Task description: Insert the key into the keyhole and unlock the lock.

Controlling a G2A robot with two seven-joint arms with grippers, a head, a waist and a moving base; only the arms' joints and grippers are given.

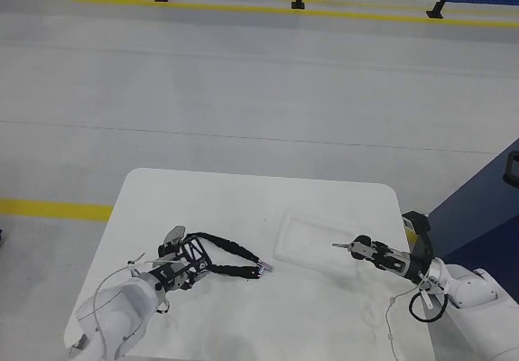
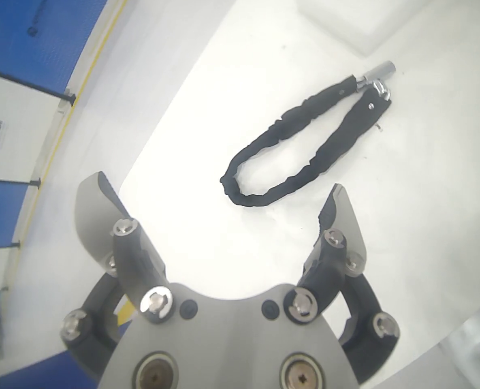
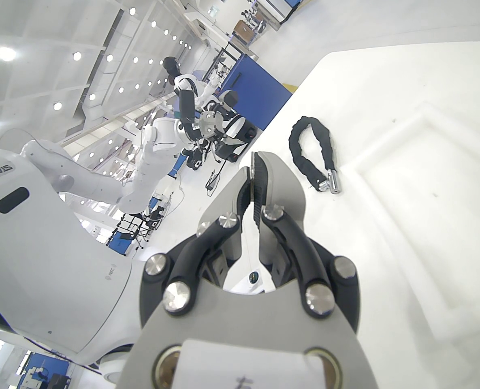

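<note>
A white table (image 1: 241,316) carries a shallow foam tray (image 1: 309,239). Beside the tray lies the looped, black-sleeved chain lock (image 2: 333,143), with its silver lock cylinder (image 2: 381,69) nearest the tray. The left gripper (image 2: 218,183) hovers spread wide over the chain's bend, grasping nothing. The right gripper (image 3: 255,159) is clenched tight above the tray; it holds a key.

The sliver (image 1: 338,245) in the right claw (image 1: 348,245) is a key.
</note>
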